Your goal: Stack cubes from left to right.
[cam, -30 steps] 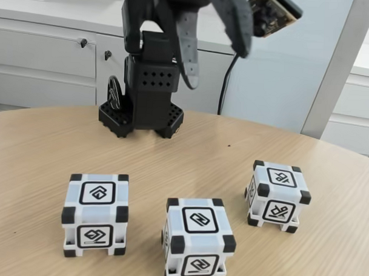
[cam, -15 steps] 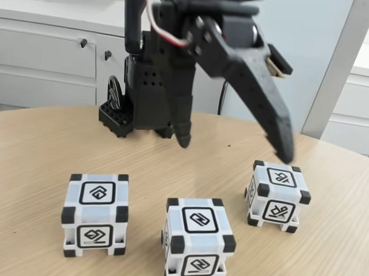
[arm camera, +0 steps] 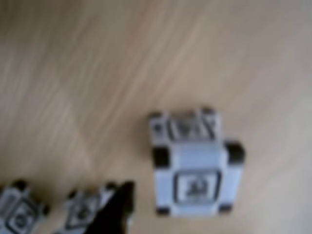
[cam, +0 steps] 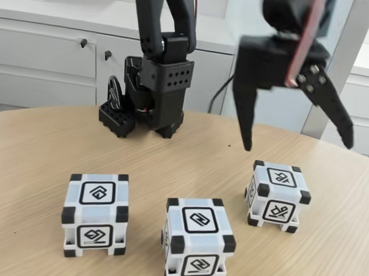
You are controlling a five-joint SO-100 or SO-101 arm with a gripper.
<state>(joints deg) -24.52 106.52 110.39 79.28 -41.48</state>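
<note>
— Gripper [cam: 298, 147], where?

— Up in the air in the fixed view, above and a little behind the right cube [cam: 277, 195]. Spread wide, holding nothing. One dark finger [cam: 245, 110] pointing down near the cube's back left corner, the other finger [cam: 334, 110] slanting out past its right side. No contact with the cube.

— Cubes?

— Three, all resting apart on the wooden table [cam: 39, 145]. Left cube [cam: 96, 214] and middle cube [cam: 198, 238] nearer the camera, right cube farther back. White faces, black corners, a framed glyph on each face. None stacked.

— Wrist view?

— Blurred. One cube [arm camera: 194, 165] seen from above, right of centre. Two more at the bottom left edge, one [arm camera: 20, 210] in the corner, the next [arm camera: 87, 209] partly behind a dark fingertip [arm camera: 119, 207].

— Behind the table?

— Black arm base [cam: 151, 88] at the far edge, pale cabinets [cam: 48, 60] beyond.
</note>
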